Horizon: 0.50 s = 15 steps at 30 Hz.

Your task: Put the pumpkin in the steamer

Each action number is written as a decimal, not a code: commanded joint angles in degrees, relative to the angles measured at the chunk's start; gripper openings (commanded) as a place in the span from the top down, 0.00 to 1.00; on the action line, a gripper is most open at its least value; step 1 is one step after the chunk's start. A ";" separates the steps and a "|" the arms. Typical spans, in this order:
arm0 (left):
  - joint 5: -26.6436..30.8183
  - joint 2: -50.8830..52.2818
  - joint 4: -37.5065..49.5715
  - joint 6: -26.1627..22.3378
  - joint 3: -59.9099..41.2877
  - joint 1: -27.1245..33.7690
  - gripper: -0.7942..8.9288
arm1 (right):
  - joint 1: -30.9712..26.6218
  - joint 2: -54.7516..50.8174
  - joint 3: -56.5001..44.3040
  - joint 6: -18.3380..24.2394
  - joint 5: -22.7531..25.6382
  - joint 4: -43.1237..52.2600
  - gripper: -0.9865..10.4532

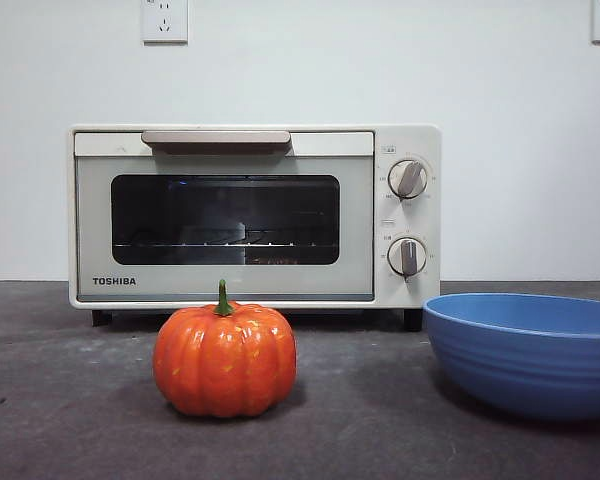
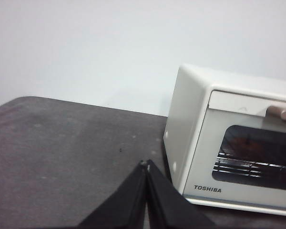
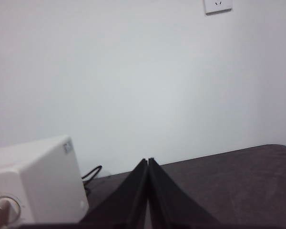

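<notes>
- Your pumpkin point(image 1: 225, 360) sits in front of the closed steamer point(image 1: 255, 215), away from both grippers.
- Your left gripper point(image 2: 146, 167) and right gripper point(image 3: 147, 163) are pressed closed, empty.

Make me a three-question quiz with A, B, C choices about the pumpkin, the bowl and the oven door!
1. Where is the pumpkin?
A. inside the oven
B. on the table in front of the oven
C. in the bowl

2. What colour is the bowl?
A. blue
B. red
C. green

3. How is the door of the TOSHIBA oven?
A. open
B. missing
C. shut

Answers:
1 B: it sits on the dark table, before the oven.
2 A: its ribbed wall is blue.
3 C: the door is flat against the oven's front, handle up.
</notes>
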<state>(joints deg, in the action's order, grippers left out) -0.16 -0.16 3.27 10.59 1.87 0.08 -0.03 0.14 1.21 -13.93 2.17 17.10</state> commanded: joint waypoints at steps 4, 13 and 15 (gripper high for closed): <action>-0.20 -0.02 1.03 5.25 -0.20 -0.09 0.91 | 0.07 0.09 0.33 -4.17 -2.14 -1.05 0.91; -0.22 -0.04 0.50 12.46 1.33 -0.09 0.91 | 0.07 0.07 0.52 -7.67 -3.19 -12.94 0.91; -0.22 -0.17 -1.09 13.16 2.95 -0.09 0.91 | 0.07 0.11 1.57 -8.17 -3.98 -13.81 0.91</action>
<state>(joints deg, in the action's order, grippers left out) -0.16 -0.25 1.63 22.04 3.31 0.08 -0.01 0.14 1.58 -20.75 -1.67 3.07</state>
